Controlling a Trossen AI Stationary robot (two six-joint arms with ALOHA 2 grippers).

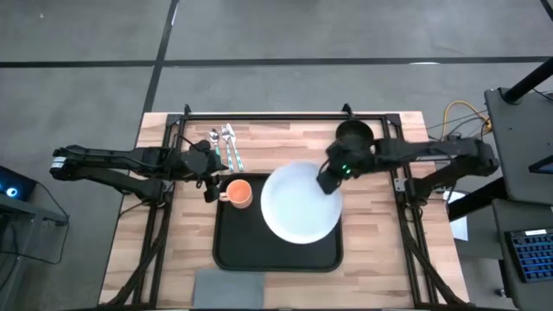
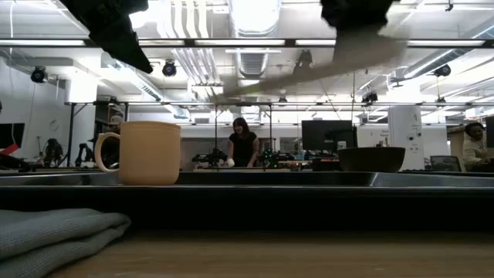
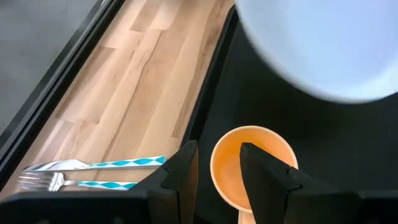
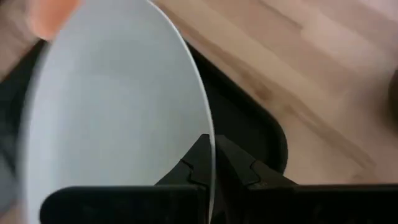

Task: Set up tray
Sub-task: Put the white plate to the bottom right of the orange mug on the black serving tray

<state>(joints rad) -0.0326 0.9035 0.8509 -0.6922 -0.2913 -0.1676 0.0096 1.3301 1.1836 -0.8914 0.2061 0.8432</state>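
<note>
The black tray (image 1: 232, 250) lies at the table's near middle. An orange cup (image 1: 239, 192) stands upright on the tray's far left corner, also seen in the low view (image 2: 147, 152). My left gripper (image 3: 217, 155) hangs open above the cup (image 3: 252, 155) without touching it; the high view shows this gripper (image 1: 210, 180) beside the cup's left. My right gripper (image 1: 330, 179) is shut on the white plate (image 1: 298, 206), which hovers tilted over the tray (image 2: 309, 73). My right gripper (image 4: 210, 146) pinches the plate's rim (image 4: 208, 134) on its far right side between the two fingers, one on each face. The fingers come from the table's right, slanting down. The plate is lifted clear of the tray, tilted, with the held side higher (image 2: 370, 54).
A fork and spoon with teal handles (image 1: 227, 145) lie on the wood beyond the tray's left corner. A dark bowl (image 1: 352, 134) sits at the far right. A folded grey napkin (image 1: 229, 285) lies at the near edge. A black frame (image 1: 285, 115) borders the table.
</note>
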